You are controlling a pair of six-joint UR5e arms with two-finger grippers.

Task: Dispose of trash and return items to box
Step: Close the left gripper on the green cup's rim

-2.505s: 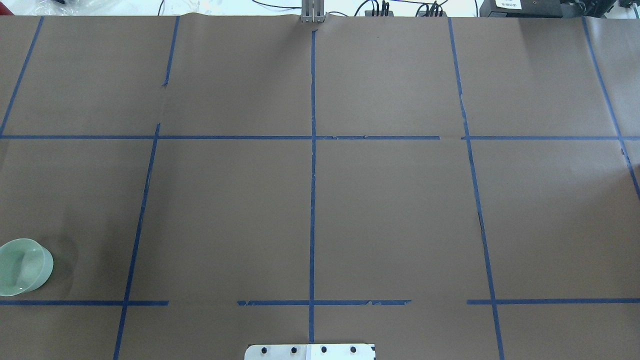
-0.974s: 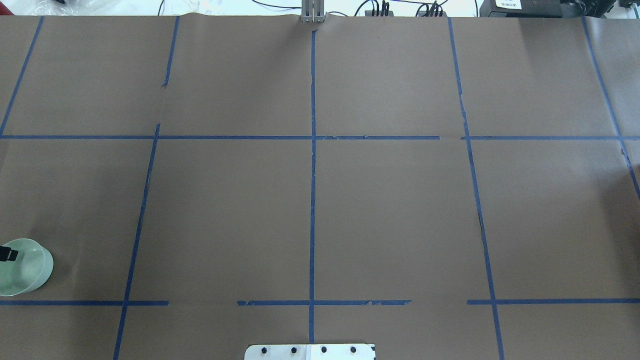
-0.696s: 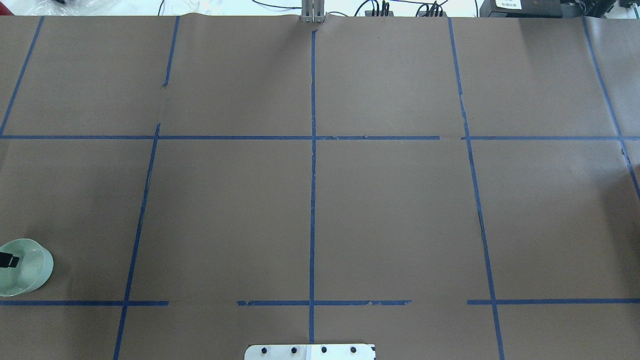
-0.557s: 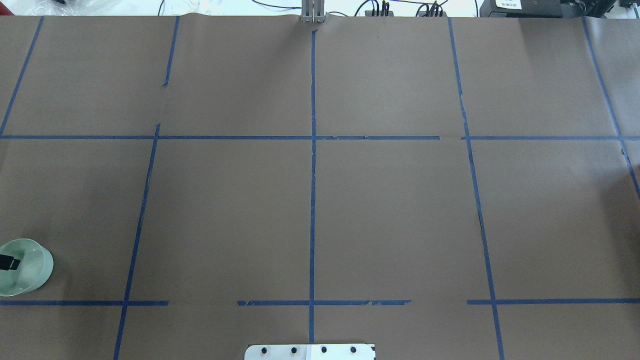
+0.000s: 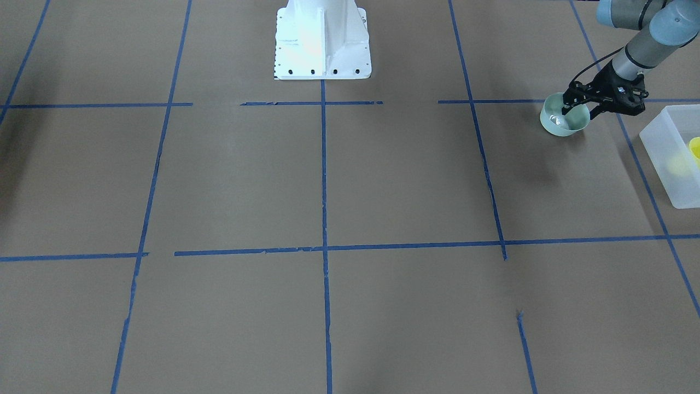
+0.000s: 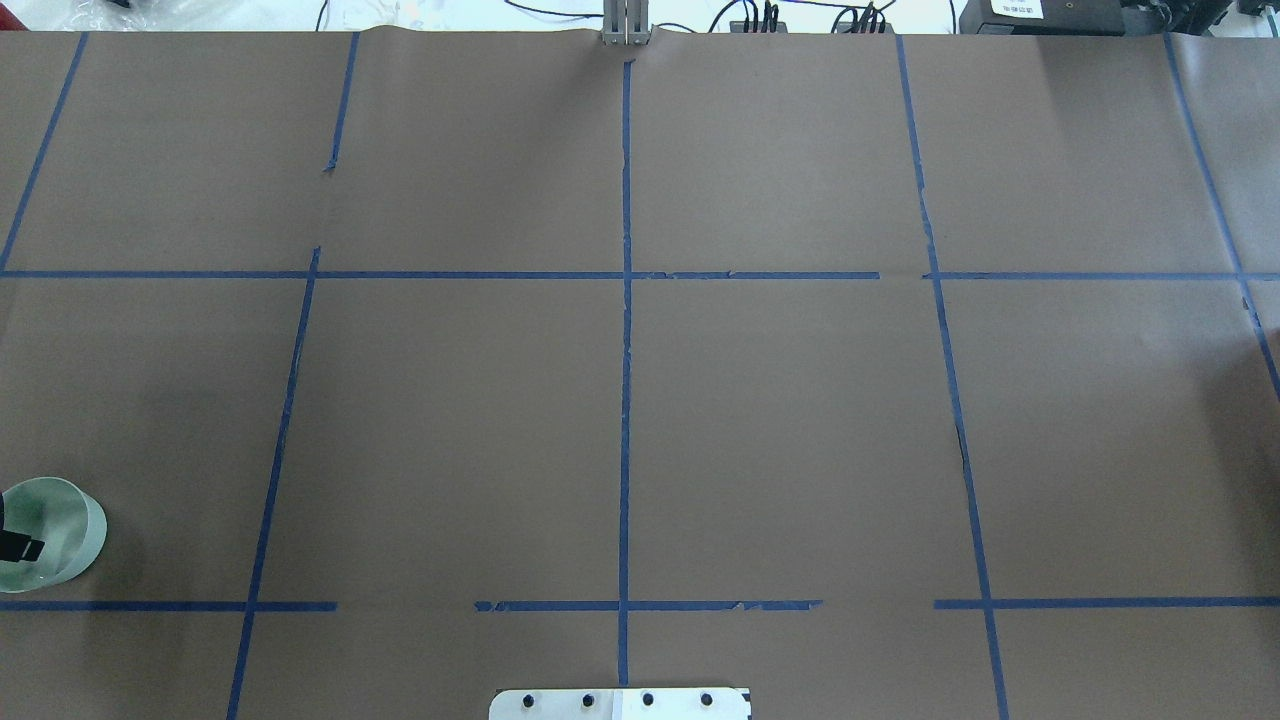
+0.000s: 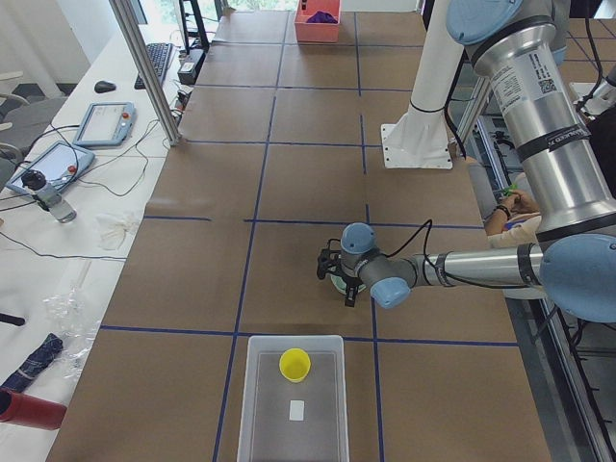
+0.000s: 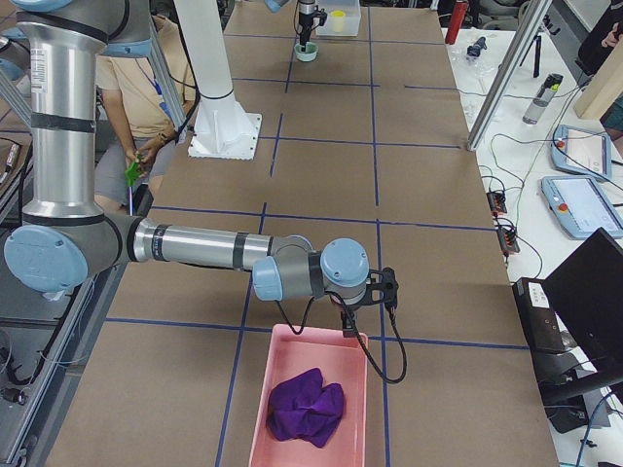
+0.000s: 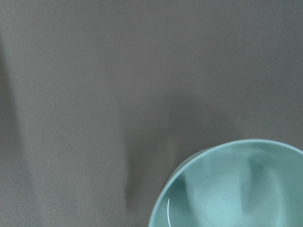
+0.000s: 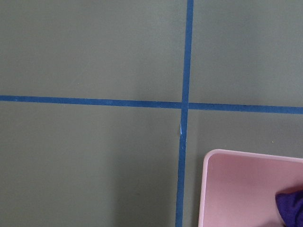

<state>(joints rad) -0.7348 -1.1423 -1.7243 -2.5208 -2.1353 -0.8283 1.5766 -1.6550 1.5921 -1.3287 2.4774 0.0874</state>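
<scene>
Judging from my screens, the cup (image 7: 295, 364) already stood in the box (image 7: 322, 385) near my left gripper (image 5: 581, 111). Only the bowl (image 5: 558, 125) remained on the table (image 5: 383, 175), with the spread fingers (image 5: 566, 104) straddling its wall, not yet pinching. The right gripper was open and empty above the pink bin.

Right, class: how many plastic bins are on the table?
2. A frosted white box at the end of the table on the robot's left, with a yellow cup inside; a pink bin at the opposite end, holding purple cloth. More could sit out of view.
</scene>
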